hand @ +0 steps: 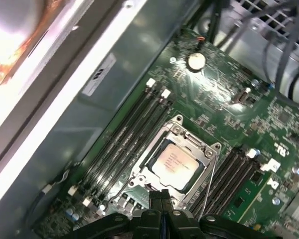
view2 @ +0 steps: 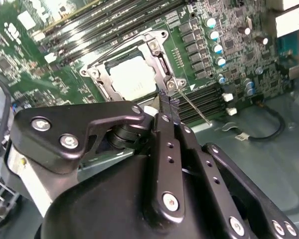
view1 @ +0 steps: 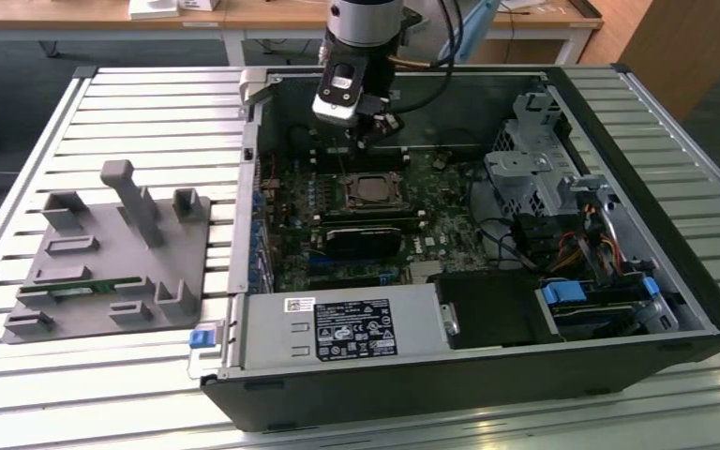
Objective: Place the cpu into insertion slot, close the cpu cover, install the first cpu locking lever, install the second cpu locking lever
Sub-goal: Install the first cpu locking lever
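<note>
Working low inside the open computer case (view1: 460, 384) on the slatted bench (view1: 147, 103), well apart from the grey fixture tray (view1: 110, 253) on the exterior view's left. Holding the pincer (view2: 168, 99) narrow, fingertips pressing together with nothing visibly caught between them. Hovering just beside one corner of the insertion slot (view2: 94, 73), close to the hooked end of a thin wire locking lever (view2: 194, 107); touching that lever or merely nearing it, impossible to tell.

Sitting flat in the slot, showing its pale silver top in both wrist views: the cpu (hand: 175, 164). Lying down around it and framing it through the square window: the cpu cover (view2: 161, 63), looking closed rather than raised. Running alongside on the green motherboard (hand: 224, 114): the long memory slots (hand: 124, 134).

Judging from this, placing the chip looks done, and closing the cover looks done or very nearly so. Appearing not yet latched: the wire lever, slanting out from the socket corner across the neighbouring memory slots instead of tucking under a catch. Being unable to say how the other lever stands. Reckoning the work to be somewhere in the lever stage, past halfway, with at least one lever left to seat.
</note>
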Robot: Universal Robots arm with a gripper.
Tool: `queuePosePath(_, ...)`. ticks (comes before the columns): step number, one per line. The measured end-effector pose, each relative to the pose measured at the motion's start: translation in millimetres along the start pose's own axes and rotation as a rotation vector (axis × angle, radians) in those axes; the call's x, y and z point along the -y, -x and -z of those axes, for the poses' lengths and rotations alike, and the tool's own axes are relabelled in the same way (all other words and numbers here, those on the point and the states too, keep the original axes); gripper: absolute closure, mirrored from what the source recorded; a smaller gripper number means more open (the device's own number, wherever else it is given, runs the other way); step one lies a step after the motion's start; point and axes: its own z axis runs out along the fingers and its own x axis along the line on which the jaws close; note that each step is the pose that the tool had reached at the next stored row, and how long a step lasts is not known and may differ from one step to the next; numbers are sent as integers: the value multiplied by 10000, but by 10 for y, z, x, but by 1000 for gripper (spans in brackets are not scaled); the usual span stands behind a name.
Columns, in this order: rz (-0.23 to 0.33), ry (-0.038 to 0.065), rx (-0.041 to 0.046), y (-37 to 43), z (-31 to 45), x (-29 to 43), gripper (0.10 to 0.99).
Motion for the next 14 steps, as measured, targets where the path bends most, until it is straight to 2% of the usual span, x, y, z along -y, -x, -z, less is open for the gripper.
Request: queuePosePath(14, 2280, -42, -94, 0, -1, 0, 980)
